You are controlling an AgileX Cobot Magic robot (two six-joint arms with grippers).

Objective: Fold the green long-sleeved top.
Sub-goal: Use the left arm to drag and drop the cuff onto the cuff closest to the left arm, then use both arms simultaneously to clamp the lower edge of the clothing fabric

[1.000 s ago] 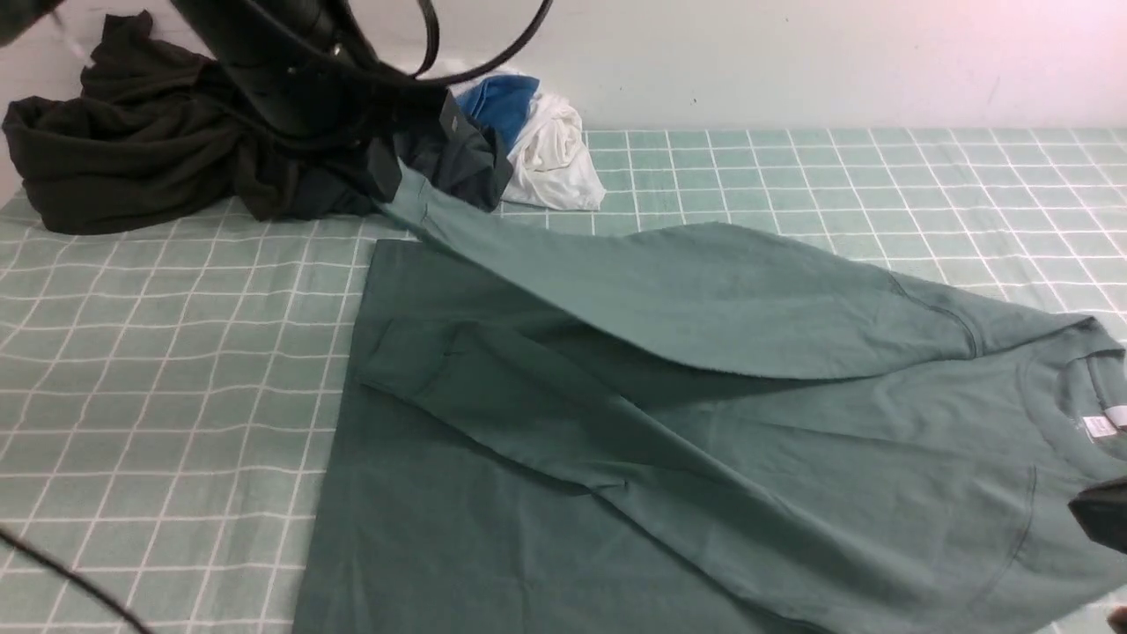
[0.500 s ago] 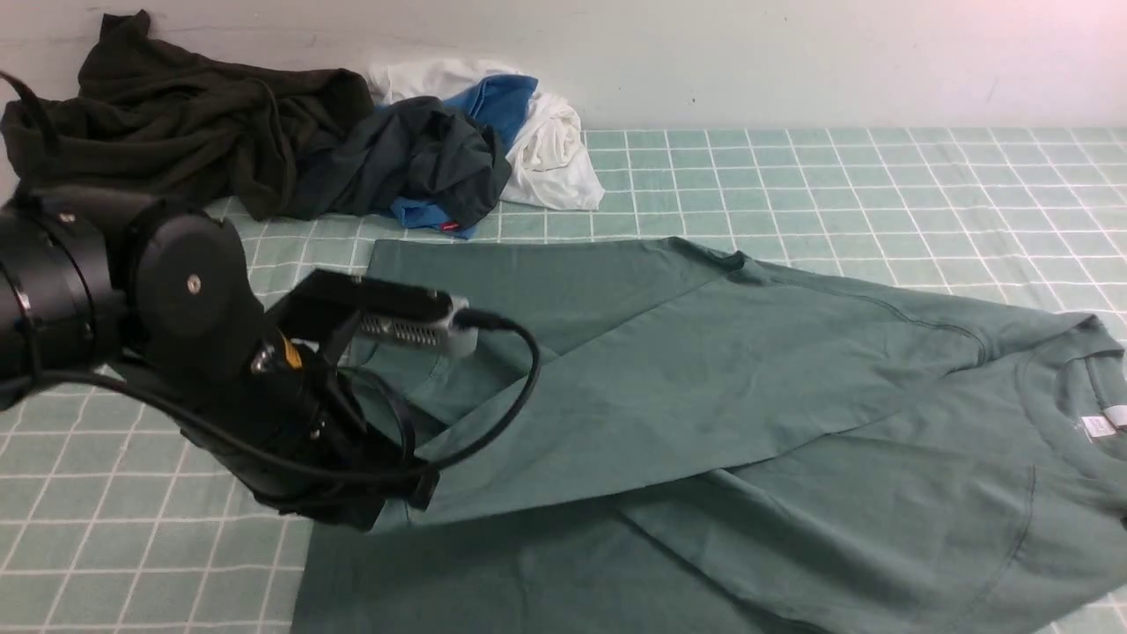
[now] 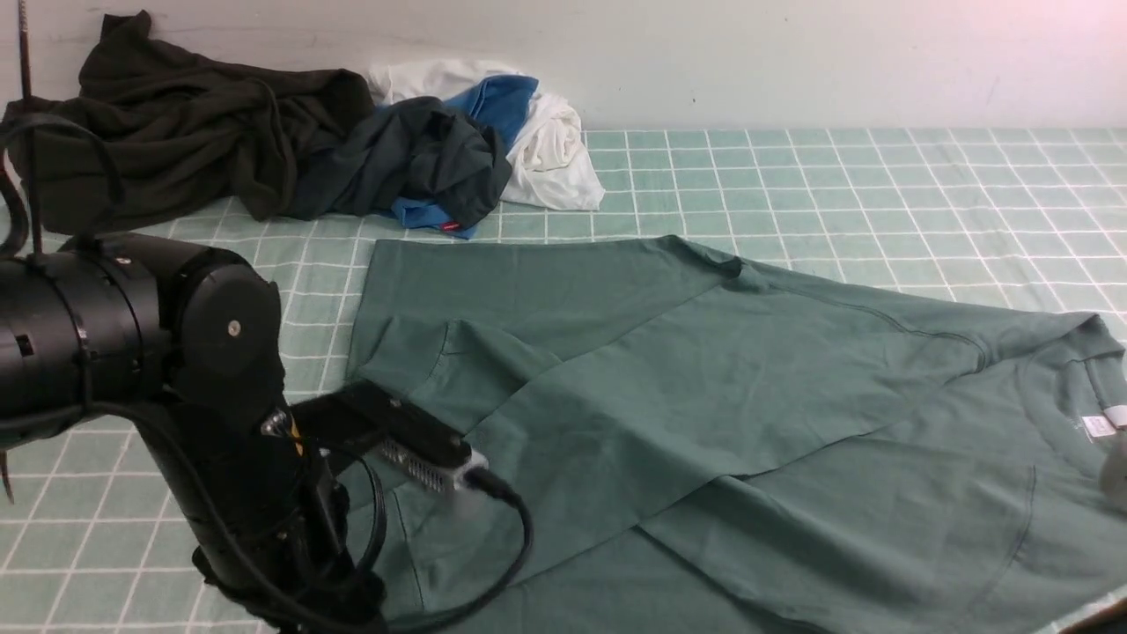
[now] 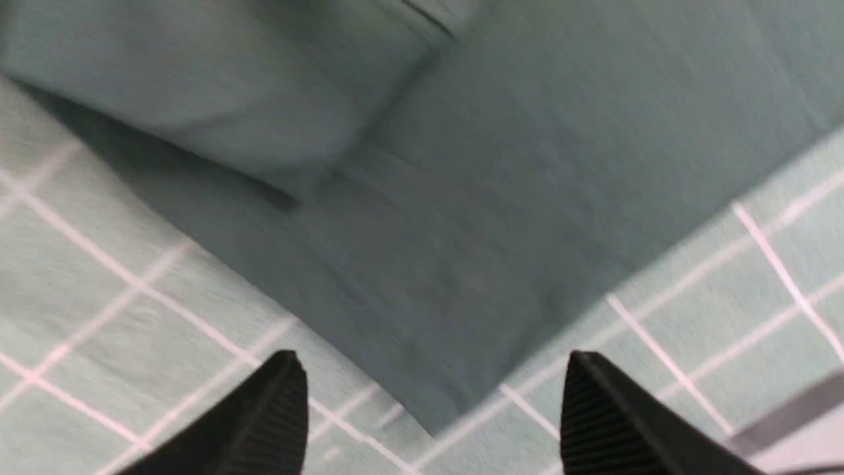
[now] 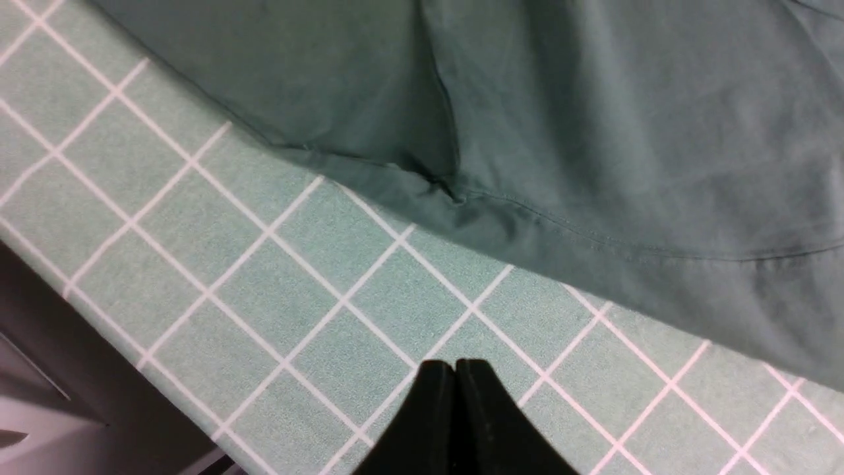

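Left arm (image 3: pixel 132 335) has dropped lower and let go of the sleeve (image 3: pixel 669 379), now laid slantwise across the large sage-green cotton long-sleeved top (image 3: pixel 880 528). Left gripper (image 4: pixel 432 373) gapes wide, empty, tilted down at the top's hem corner just ahead. Top lies flat, long axis left-right, collar rightward. Right gripper (image 5: pixel 455 379) pinched closed, empty, beside the top's near edge.

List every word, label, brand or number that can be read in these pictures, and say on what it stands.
No text can be read in any view.
The white neck label on the green long-sleeved top: too small to read.
The small red tag on the blue garment in the pile: too small to read.
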